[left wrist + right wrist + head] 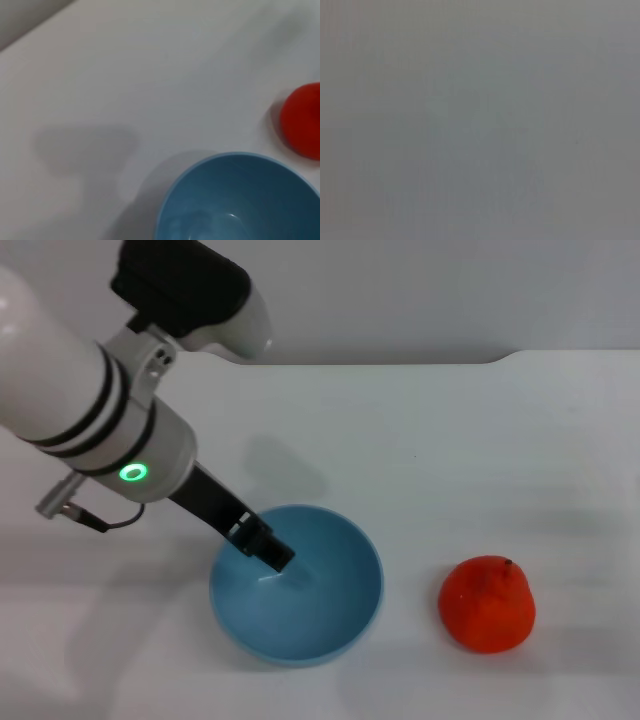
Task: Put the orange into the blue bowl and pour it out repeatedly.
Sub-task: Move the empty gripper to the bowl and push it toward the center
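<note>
In the head view the left tool [268, 548] reaches down from about ten o'clock over the rim of the blue bowl [340, 615]; only a dark finger-like tip shows against the bowl's inner wall, and whether it is clenched on the rim or released I cannot tell, since the arm's own body covers much of it. The white worktop [450, 450] is plain and matte, with soft grey shadows at about eleven o'clock of the bowl; its far edge meets a pale grey wall along the top. The bowl is round, glossy and light blue, standing upright with nothing inside. The orange [488, 604] sits on the worktop at three o'clock of the bowl, apart from it, reddish-orange and slightly lumpy with a small dark stem nub on top. The right arm does not appear in this view. In the left wrist view the blue bowl [240, 200] is cut off by the picture's edge, showing only part of its rim and hollow, and the orange [302, 120] is cut off as well, lying near the bowl's rim without touching; the worktop [150, 65] carries a faint shadow. The right wrist view shows only a featureless grey field, with nothing to make out.
</note>
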Available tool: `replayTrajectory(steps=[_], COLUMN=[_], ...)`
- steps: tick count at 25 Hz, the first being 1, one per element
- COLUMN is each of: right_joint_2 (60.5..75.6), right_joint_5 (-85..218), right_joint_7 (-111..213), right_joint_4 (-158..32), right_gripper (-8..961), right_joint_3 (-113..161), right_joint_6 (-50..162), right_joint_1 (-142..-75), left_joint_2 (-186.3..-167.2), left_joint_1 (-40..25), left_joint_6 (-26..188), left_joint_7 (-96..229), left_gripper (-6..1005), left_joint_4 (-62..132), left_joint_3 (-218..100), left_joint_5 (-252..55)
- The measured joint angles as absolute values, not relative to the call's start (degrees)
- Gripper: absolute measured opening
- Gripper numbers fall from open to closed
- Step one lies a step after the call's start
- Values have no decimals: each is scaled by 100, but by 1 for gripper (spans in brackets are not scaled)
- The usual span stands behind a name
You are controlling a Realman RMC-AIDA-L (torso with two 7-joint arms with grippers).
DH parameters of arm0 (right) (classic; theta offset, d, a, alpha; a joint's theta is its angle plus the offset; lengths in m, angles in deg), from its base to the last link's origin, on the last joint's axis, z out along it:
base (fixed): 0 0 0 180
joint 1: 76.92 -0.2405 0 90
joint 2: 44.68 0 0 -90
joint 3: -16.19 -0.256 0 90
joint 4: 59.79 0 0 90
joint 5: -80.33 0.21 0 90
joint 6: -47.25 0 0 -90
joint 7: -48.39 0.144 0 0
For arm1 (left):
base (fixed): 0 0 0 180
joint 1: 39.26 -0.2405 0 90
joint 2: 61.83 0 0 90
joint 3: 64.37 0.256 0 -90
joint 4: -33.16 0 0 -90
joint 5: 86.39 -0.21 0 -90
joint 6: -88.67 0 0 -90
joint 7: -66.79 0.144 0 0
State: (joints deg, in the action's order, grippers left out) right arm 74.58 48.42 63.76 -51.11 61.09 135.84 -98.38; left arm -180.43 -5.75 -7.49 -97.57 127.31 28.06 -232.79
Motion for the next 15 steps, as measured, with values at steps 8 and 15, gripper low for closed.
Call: replayTrajectory(steps=[8,15], right_joint_2=[7459,7459], right_joint_5=[4842,4843], right_joint_7=[6369,6372], right_joint_4=[-5137,-5171], right_gripper=[449,449], right_joint_3=[6110,6110], right_joint_6=[13584,13597], right_joint_1=[-9832,-9797], left_joint_2=[-18047,-18053], left_joint_1=[-431,-305], left_joint_6=[-223,-75], left_joint_7=[-9791,-9799], left_gripper=[794,783], left_joint_4=[12102,11579], left_joint_3=[2919,2907], left_joint_5=[-23602,-23728])
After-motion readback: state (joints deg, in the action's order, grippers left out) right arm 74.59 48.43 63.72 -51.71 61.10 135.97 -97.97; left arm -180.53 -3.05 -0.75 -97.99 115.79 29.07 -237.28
